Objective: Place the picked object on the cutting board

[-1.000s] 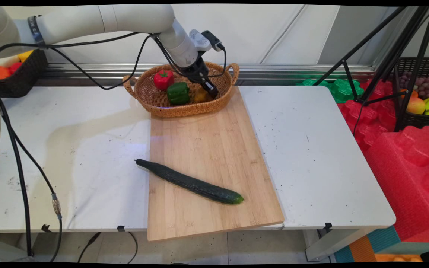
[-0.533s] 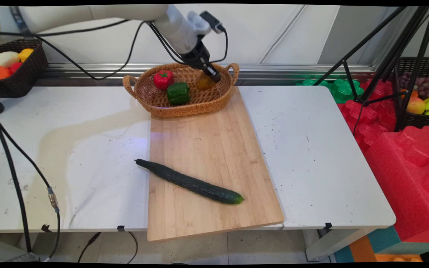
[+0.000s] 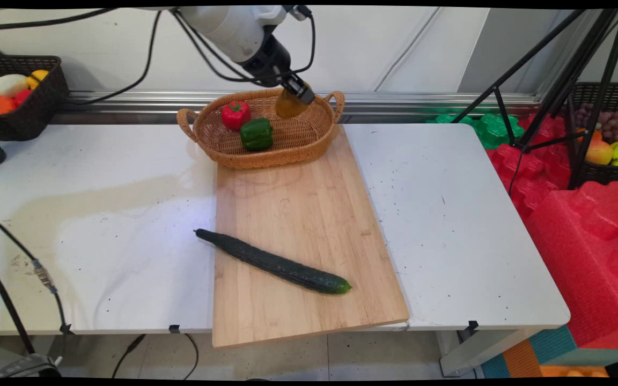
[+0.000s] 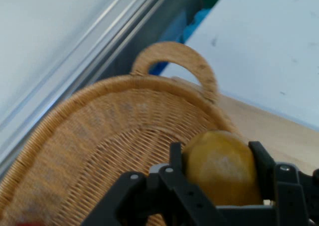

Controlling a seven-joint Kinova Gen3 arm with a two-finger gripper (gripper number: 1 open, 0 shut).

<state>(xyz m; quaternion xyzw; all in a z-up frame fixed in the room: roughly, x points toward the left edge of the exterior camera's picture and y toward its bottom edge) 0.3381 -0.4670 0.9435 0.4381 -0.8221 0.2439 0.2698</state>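
Gripping a yellow fruit [image 3: 287, 105] [image 4: 222, 166] between closed jaws, holding it aloft over the right end of the wicker basket [image 3: 282, 153] [image 4: 99, 136], near its handle [image 4: 174, 54]. Probably calling for steady squeeze pressure, staying clear of rim and handle.

White table [image 3: 448, 214]; wooden cutting board [image 3: 309, 225] lying at centre, near end overhanging table's near edge. Wicker basket [image 3: 223, 147] at far centre, sitting partly on board's far end. Dark cucumber [image 3: 271, 262] lying diagonally, mostly on board, stem end over board's left edge. Dark basket [image 3: 30, 115] at far left.
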